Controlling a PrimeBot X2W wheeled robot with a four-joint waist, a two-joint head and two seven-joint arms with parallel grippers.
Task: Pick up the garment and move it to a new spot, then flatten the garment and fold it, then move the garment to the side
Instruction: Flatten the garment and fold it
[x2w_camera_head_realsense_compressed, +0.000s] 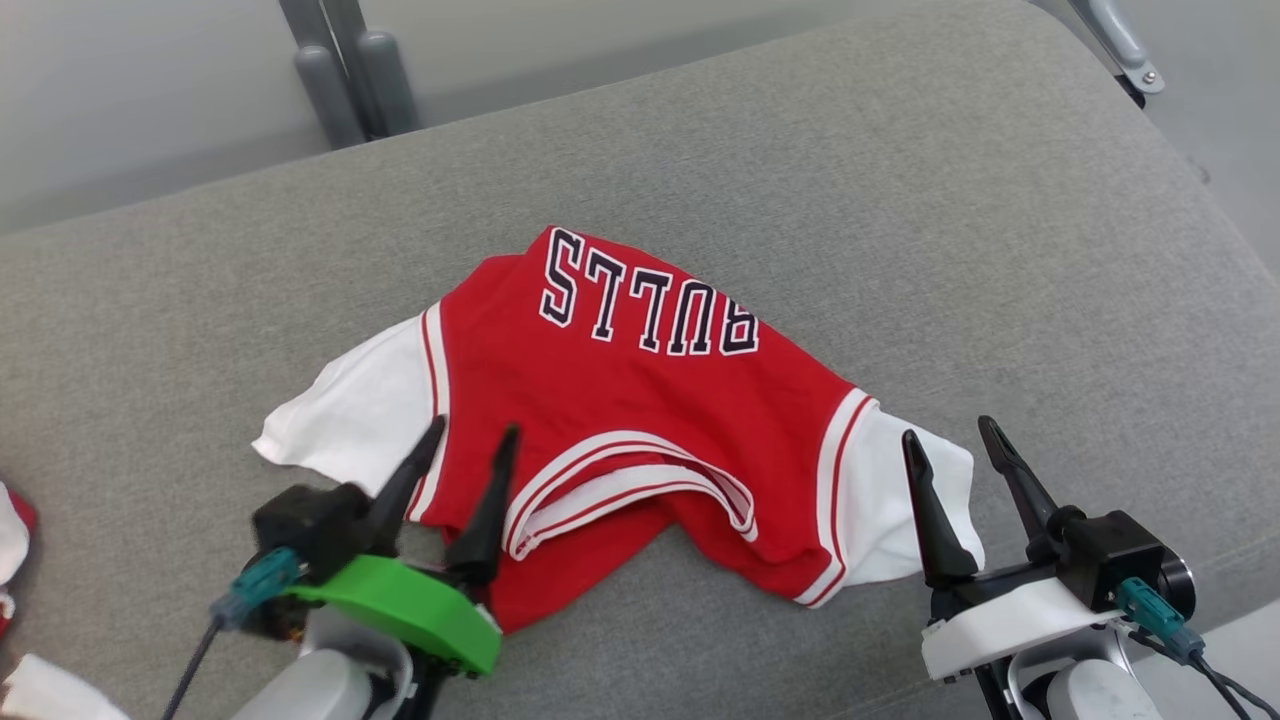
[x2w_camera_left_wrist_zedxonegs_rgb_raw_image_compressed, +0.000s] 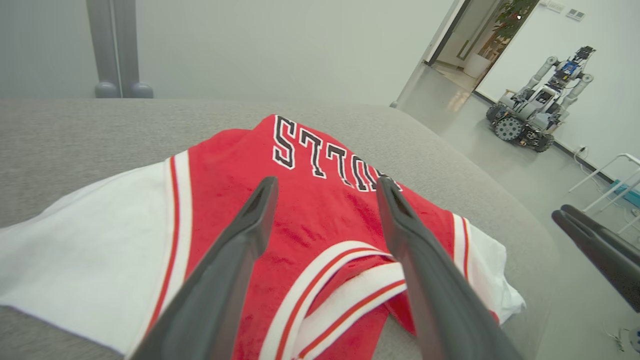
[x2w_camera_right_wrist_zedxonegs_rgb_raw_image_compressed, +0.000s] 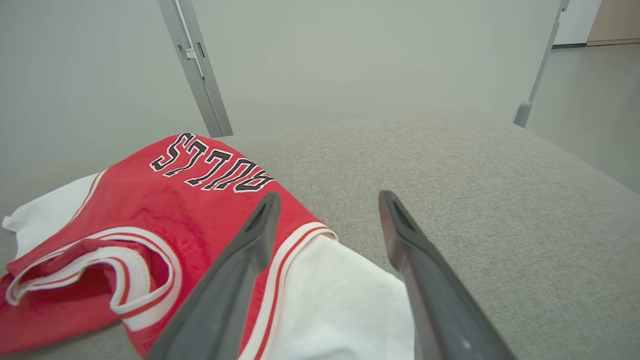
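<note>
The garment (x2w_camera_head_realsense_compressed: 640, 420) is a red shirt with white sleeves and "BULLS" lettering, lying rumpled on the grey cushion (x2w_camera_head_realsense_compressed: 900, 220), collar toward me. My left gripper (x2w_camera_head_realsense_compressed: 475, 435) hovers open over its left shoulder, nothing between the fingers. Open too, my right gripper (x2w_camera_head_realsense_compressed: 950, 432) stands above the white right sleeve. The left wrist view has the garment (x2w_camera_left_wrist_zedxonegs_rgb_raw_image_compressed: 310, 210) under the spread left gripper (x2w_camera_left_wrist_zedxonegs_rgb_raw_image_compressed: 325, 182). From the right wrist, the garment (x2w_camera_right_wrist_zedxonegs_rgb_raw_image_compressed: 165, 210) lies to the left, with the right gripper (x2w_camera_right_wrist_zedxonegs_rgb_raw_image_compressed: 327, 197) over the sleeve edge.
Grey posts (x2w_camera_head_realsense_compressed: 350, 70) stand behind the cushion's far edge. Another red and white cloth (x2w_camera_head_realsense_compressed: 12, 540) pokes in at the left. A second robot (x2w_camera_left_wrist_zedxonegs_rgb_raw_image_compressed: 540, 110) stands on the floor far off. Bare cushion stretches to the right and back.
</note>
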